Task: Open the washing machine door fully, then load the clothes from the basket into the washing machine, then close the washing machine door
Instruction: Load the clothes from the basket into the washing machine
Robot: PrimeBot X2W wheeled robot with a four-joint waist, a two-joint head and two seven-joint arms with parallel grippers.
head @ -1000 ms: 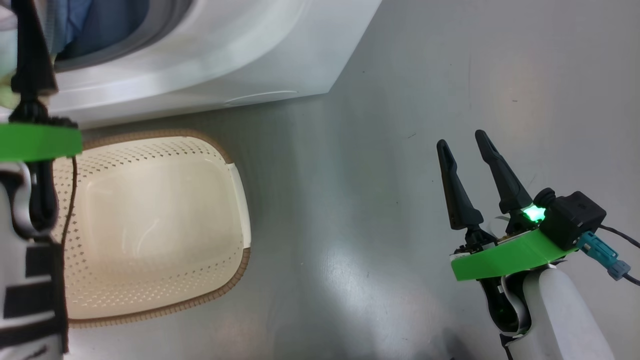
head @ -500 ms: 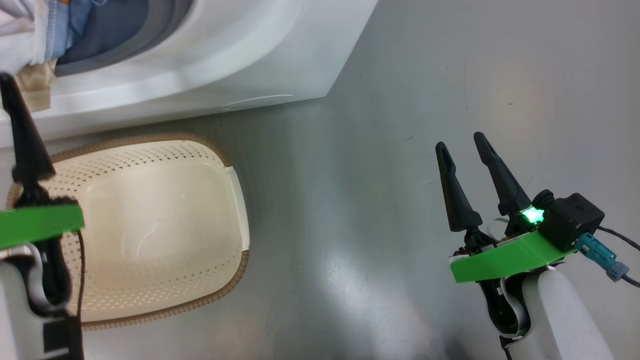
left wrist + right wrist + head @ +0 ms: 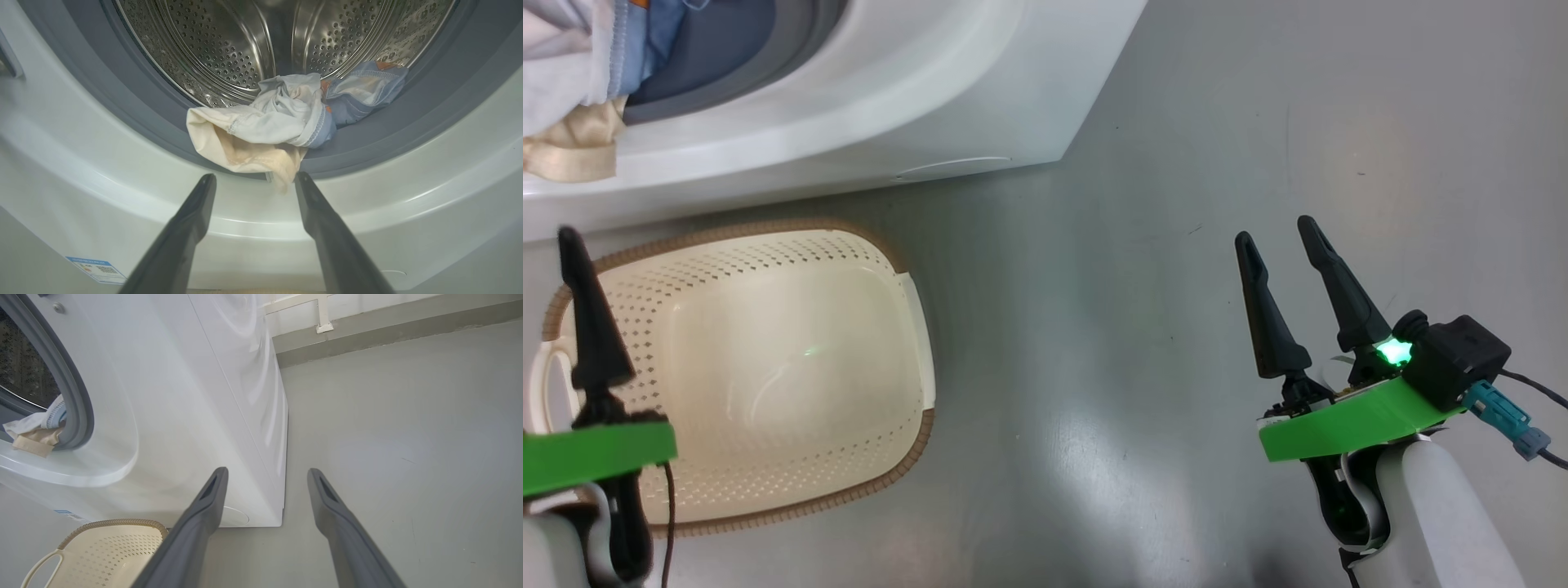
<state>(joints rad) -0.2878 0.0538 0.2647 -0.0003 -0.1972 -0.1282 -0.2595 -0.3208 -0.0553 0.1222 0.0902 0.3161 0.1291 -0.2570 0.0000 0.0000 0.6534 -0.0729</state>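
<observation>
The white washing machine [image 3: 947,90] stands at the top left of the head view, and its door is out of view. Clothes [image 3: 265,122], cream, white and blue, lie bunched at the front of the steel drum [image 3: 229,49], and a cream piece hangs over the grey seal [image 3: 367,134]. My left gripper [image 3: 255,176] is open just below that hanging piece and holds nothing. One of its fingers [image 3: 588,327] shows over the left end of the cream basket [image 3: 792,245], which has nothing inside. My right gripper [image 3: 1276,231] is open over bare floor, well to the right.
Grey floor [image 3: 1176,163] spreads right of the machine and basket. A wall base [image 3: 367,335] runs behind the machine's far side. A blue label sticker [image 3: 96,269] sits low on the machine's front. The basket's handle [image 3: 41,567] is at its left end.
My left gripper has drawn back from the drum opening toward me, now over the basket's left end, leaving the clothes at the drum mouth. The right arm has stayed still.
</observation>
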